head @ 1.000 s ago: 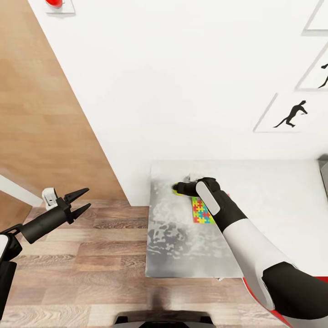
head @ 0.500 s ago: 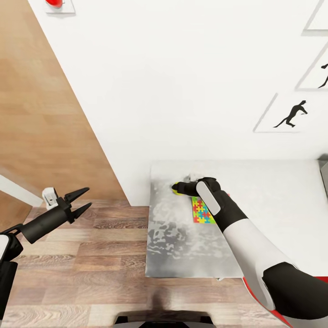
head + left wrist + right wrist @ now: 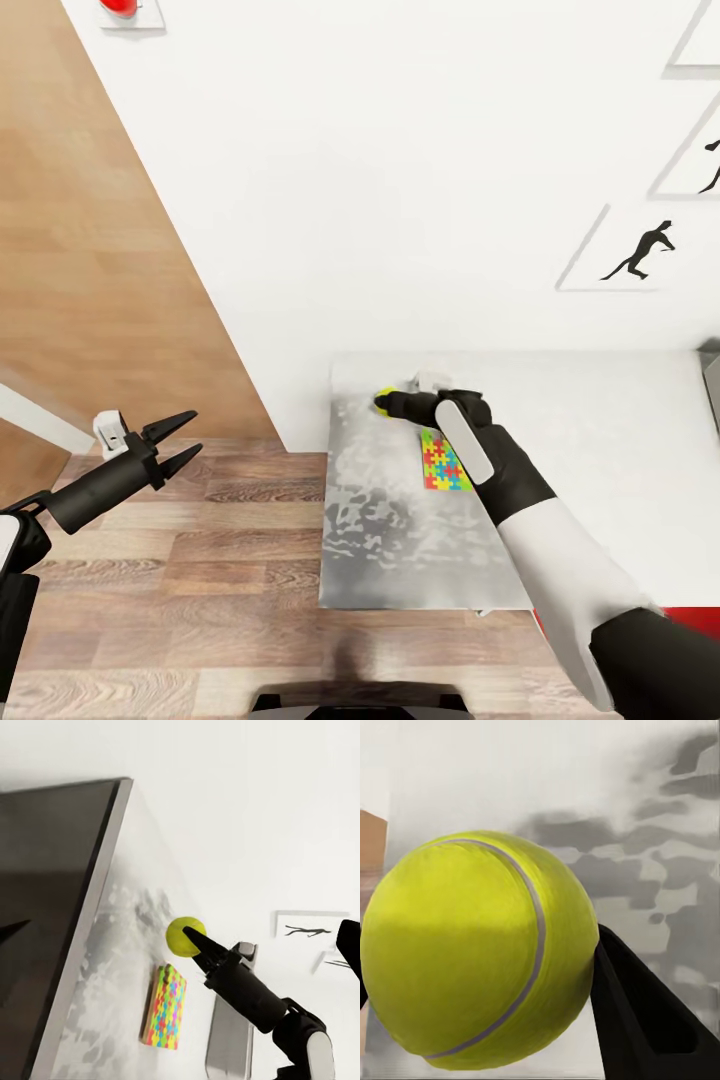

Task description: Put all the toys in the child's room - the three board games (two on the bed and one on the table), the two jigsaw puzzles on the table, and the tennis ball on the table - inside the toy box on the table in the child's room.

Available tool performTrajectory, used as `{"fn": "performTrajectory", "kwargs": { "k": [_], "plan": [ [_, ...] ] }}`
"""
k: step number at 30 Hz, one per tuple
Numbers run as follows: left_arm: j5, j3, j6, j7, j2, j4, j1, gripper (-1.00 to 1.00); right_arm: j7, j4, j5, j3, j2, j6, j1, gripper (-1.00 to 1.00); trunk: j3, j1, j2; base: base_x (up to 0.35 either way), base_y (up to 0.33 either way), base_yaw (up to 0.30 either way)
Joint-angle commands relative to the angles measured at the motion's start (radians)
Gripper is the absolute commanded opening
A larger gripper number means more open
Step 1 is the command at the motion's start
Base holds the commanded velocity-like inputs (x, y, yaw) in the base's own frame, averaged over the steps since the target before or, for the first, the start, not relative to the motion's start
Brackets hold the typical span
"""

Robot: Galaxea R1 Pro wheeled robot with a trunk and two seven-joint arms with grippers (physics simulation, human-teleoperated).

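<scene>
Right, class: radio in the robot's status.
Right gripper shut on tennis ball over table. Left gripper open, idle. Jigsaw puzzle beside arm.

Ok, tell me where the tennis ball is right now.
The ball is between the right end effector's fingers in the head view, at the table's far left corner by the wall, just beyond the puzzle.

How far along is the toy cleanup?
Nothing visibly done yet. In hand: the right gripper is shut on the tennis ball at the far corner of the table. Left to do: a jigsaw puzzle lies flat on the table beside that arm. The left gripper is open over the floor.
</scene>
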State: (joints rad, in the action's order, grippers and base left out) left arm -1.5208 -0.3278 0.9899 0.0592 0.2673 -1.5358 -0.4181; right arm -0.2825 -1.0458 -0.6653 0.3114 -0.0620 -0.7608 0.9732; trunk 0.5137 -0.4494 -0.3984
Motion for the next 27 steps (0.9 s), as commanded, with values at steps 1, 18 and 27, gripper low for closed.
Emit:
{"fn": "performTrajectory", "kwargs": {
  "k": [1,18,27],
  "plan": [
    [0.006,-0.001,0.004,0.006,0.0,0.0,-0.001,1.0,-0.012,-0.002,-0.013,0.001,0.0,-0.001,0.0,-1.0,0.001,-0.001,-0.002,0.0,0.0,0.0],
    [0.007,0.039,-0.004,0.007,-0.03,-0.003,-0.009,1.0,-0.015,-0.517,-0.015,-0.027,0.14,-0.048,-0.228,-1.0,0.001,-0.001,-0.002,0.0,0.0,-0.02],
    [0.027,0.137,-0.012,0.001,-0.065,0.001,-0.055,1.0,-0.009,-0.559,-0.017,-0.137,0.178,-0.114,-0.191,-1.0,-0.002,-0.001,-0.002,0.0,0.0,-0.218]
  ]
}}
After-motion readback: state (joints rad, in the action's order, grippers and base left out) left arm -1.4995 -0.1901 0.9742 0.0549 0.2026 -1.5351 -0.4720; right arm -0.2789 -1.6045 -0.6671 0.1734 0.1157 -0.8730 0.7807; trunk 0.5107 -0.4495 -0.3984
